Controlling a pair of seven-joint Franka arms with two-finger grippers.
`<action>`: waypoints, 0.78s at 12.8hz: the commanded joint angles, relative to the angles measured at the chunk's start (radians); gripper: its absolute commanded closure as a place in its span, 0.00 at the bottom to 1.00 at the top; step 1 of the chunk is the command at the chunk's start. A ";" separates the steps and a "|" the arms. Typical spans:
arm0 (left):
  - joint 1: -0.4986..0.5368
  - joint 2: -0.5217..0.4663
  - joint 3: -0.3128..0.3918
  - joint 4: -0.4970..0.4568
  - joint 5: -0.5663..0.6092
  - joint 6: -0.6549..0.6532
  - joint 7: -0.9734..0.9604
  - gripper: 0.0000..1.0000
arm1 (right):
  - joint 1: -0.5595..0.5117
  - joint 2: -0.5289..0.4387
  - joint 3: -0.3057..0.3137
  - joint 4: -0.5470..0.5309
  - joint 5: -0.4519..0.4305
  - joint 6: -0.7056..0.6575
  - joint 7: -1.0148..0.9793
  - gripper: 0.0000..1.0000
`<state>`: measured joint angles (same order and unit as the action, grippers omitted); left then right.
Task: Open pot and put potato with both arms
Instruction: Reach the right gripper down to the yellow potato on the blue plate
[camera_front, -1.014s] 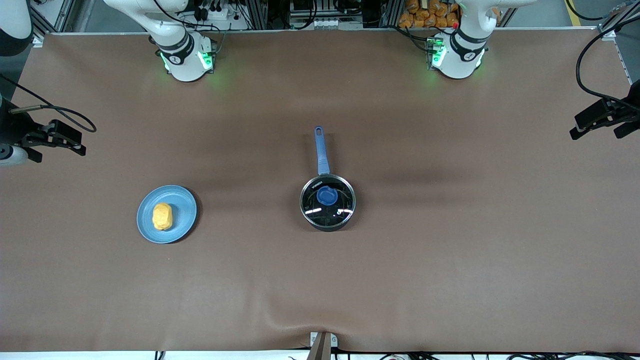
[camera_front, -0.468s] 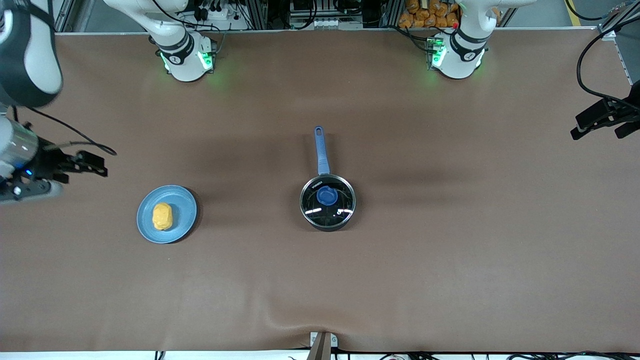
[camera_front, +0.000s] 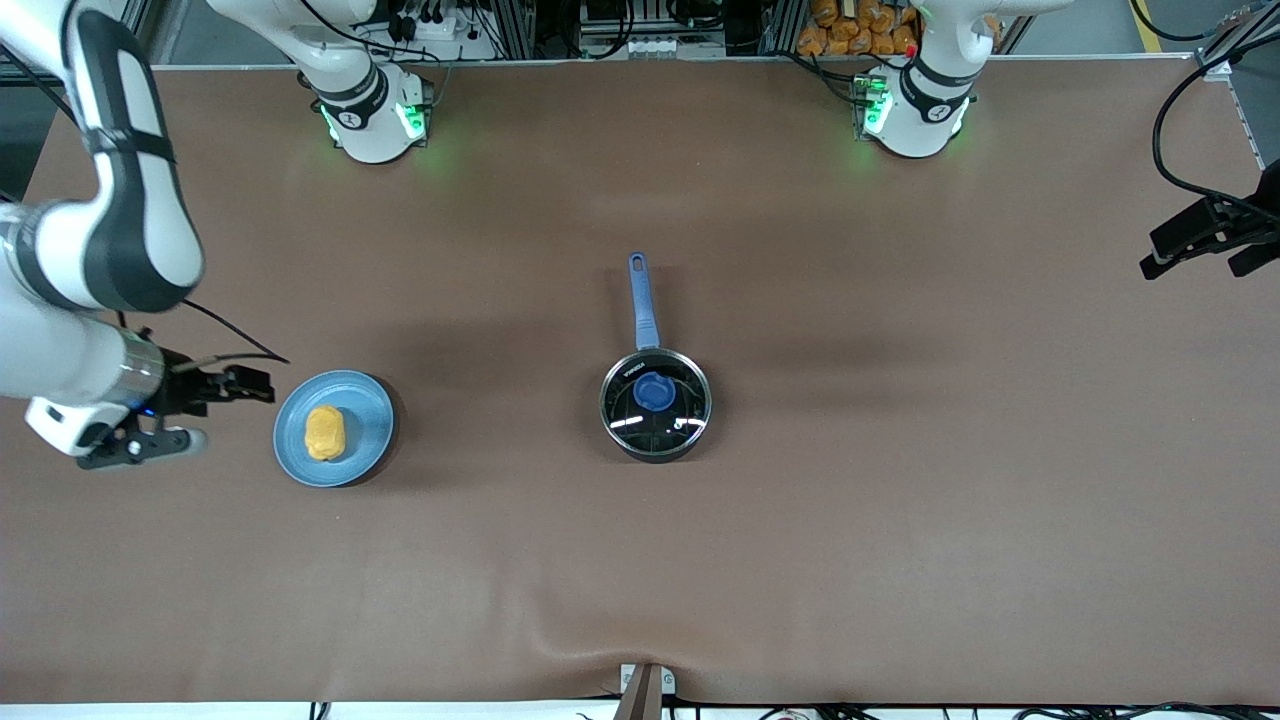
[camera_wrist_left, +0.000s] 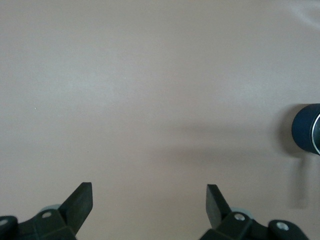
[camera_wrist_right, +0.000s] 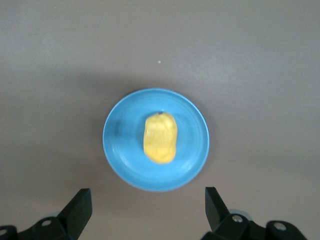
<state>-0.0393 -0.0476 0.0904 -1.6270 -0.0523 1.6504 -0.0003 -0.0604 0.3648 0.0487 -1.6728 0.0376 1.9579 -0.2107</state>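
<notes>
- Brown cloth covers the whole table, and my two bases stand along its edge farthest from the front camera
- My right gripper hangs just beside the blue plate, toward my right arm's end of the table, fingers spread wide with nothing between them
- On that plate lies the potato; my right wrist view shows the potato ahead of my open fingers, so I judge I need a short advance and a descent
- Its long axis runs from nearer the front camera to farther, and seems, from the wrist view, to cross the line between my fingers, so closing would take it across its narrow width
- My right arm is plainly the nearer one to it
- At the table's middle sits the pot, its glass lid still on, blue handle pointing toward my bases
- My left gripper waits with fingers apart and empty over bare cloth at my left arm's end, well apart from the pot, which I take to be the dark round edge in that wrist view
</notes>
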 joint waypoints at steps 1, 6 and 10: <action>0.001 -0.003 -0.006 0.003 0.020 -0.014 0.005 0.00 | 0.004 0.026 0.002 -0.094 0.018 0.146 -0.016 0.00; -0.007 0.008 -0.008 -0.022 0.016 -0.015 0.005 0.00 | -0.009 0.147 0.002 -0.130 0.019 0.279 -0.052 0.00; -0.039 0.083 -0.131 -0.004 0.014 -0.004 -0.212 0.00 | -0.007 0.209 0.002 -0.131 0.019 0.321 -0.052 0.00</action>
<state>-0.0611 -0.0030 0.0170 -1.6565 -0.0524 1.6444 -0.1045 -0.0601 0.5537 0.0459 -1.8037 0.0377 2.2526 -0.2398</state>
